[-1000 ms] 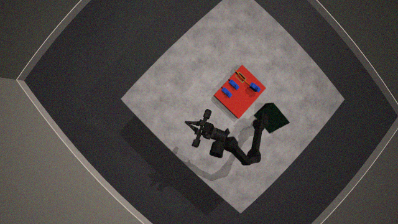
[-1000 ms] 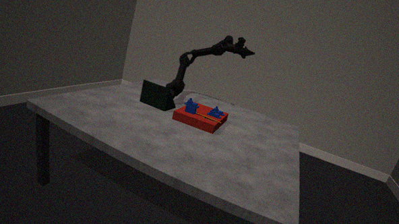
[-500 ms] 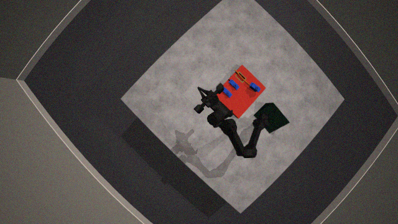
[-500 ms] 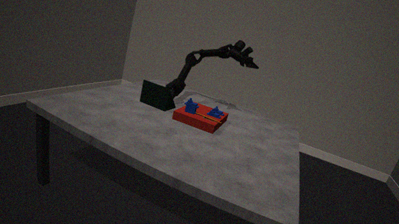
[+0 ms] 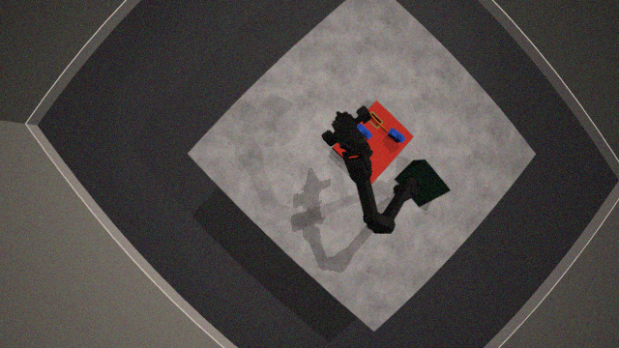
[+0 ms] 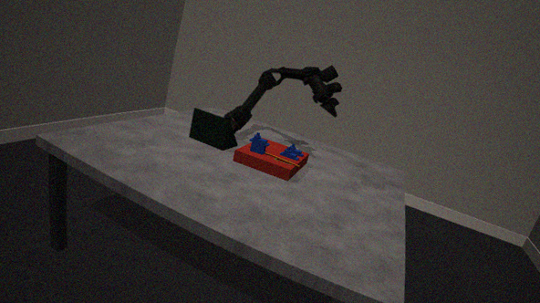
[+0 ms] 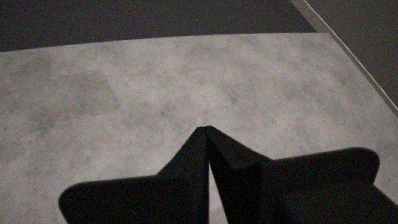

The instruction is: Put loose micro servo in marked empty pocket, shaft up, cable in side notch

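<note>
Mottled grey tabletop (image 5: 450, 106) (image 6: 213, 204) (image 7: 150, 105) fills the exterior view's near part, its near corner at lower right, dark table leg (image 6: 58, 206) at left.

Past that, mid-frame: red rectangular deck block (image 5: 387, 157) (image 6: 260, 165). Loose servo looks to be the small blue block-shaped micro servo (image 5: 397, 135) (image 6: 258, 145), standing proud on the deck's left part; top view has it near the deck's right corner. Not in the pocket. Thin yellow-orange cable (image 5: 382, 128) (image 6: 281, 159) runs from it across the deck toward the yellow-outlined pocket (image 5: 371, 120) near the deck's upper corner, top view. Second blue servo (image 5: 364, 131) sits beside the pocket, partly under the arm from above.

Dark green angular block (image 5: 430, 184) (image 6: 212, 130) at the arm's foot, left of the deck in the exterior view. Black jointed arm (image 5: 368, 200) (image 6: 253, 98) rises from there, arching to the right.

Black two-finger gripper (image 5: 342, 117) (image 6: 335, 114) (image 7: 204, 133) hangs well above the table, angled down. Fingers pressed together, nothing between them; wrist view shows the tips meeting.

Behind: dark floor (image 5: 121, 106) (image 6: 452, 260) (image 7: 150, 20), pale skirting (image 6: 468, 220), grey-brown wall (image 6: 393, 61).
</note>
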`<state>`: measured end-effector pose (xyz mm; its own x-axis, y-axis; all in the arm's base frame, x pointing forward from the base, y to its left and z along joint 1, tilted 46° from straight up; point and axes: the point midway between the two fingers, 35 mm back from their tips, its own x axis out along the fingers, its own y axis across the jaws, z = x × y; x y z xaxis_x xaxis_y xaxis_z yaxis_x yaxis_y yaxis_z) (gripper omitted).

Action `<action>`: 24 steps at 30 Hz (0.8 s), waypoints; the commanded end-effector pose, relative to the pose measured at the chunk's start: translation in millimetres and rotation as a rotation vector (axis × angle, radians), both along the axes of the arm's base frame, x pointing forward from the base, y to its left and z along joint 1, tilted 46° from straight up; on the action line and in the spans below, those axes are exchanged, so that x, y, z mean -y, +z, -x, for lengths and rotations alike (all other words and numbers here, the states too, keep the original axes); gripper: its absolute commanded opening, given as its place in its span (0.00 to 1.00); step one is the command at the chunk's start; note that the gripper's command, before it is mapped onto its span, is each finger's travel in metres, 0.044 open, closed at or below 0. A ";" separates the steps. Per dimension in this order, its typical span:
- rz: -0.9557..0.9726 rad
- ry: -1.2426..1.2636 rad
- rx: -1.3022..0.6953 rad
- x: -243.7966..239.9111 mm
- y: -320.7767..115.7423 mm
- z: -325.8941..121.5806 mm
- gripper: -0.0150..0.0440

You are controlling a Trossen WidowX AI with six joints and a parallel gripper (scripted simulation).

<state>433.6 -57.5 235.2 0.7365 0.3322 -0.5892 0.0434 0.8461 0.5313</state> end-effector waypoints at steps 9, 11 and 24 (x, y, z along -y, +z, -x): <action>0.047 0.236 -0.297 7.2 -107.0 38.7 0.25; 0.042 0.285 -0.342 6.9 -122.2 48.3 0.25; -0.102 0.625 -0.554 -3.7 -190.3 119.4 0.25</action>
